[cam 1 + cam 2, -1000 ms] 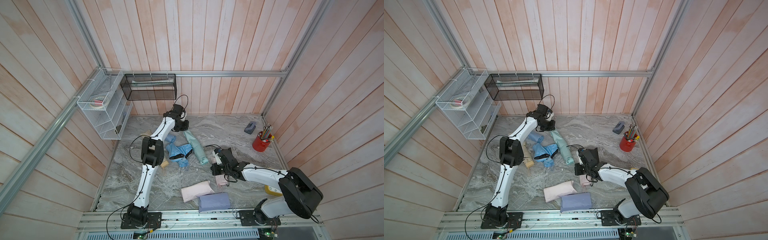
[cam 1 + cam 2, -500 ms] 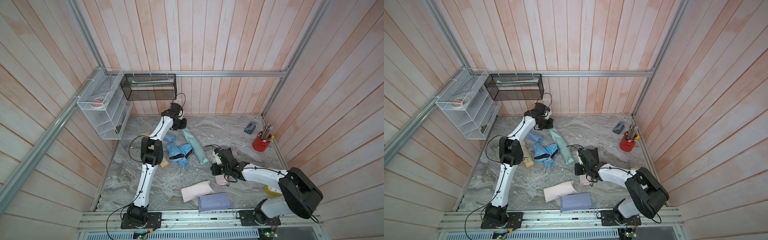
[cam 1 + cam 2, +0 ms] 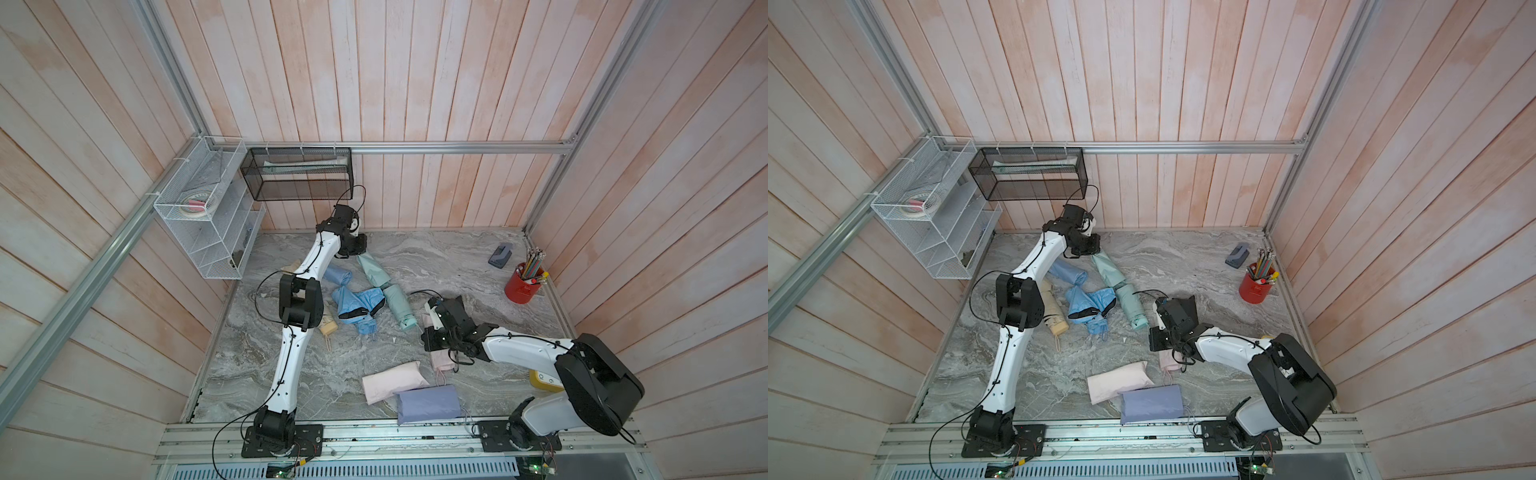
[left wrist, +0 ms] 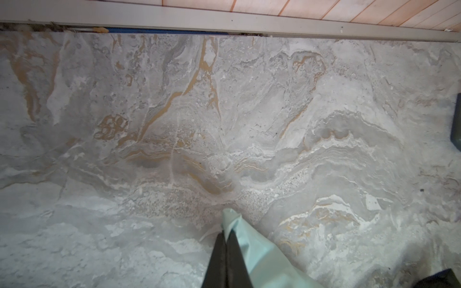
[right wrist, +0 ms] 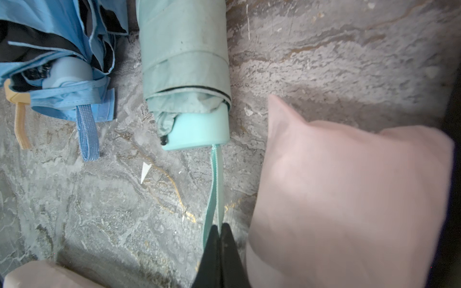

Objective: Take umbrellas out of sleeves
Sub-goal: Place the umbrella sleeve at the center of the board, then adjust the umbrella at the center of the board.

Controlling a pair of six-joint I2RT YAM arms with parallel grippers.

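left gripper [image 4: 225,234]: jaws pinched together on the tip of the smooth mint-green fabric sleeve [image 4: 264,261].
right gripper [image 5: 219,228]: jaws closed tight on the thin mint-green wrist cord [image 5: 215,184].
pleated mint-green compact umbrella [image 3: 398,306]: flat on grey marbled tabletop [image 3: 436,257], centre; handle toward 5 o'clock, sleeve at its 11 o'clock end.

Over the last second my left gripper [image 3: 356,250], jaws pinched on the tip of the mint sleeve [image 3: 372,270], has eased a little toward 11 o'clock in both top views, closer to the back wall [image 3: 415,187]. The sleeve's far end has slid with it across the table [image 3: 440,266], so the sleeve now lies stretched slightly longer from the mint umbrella [image 3: 400,307].
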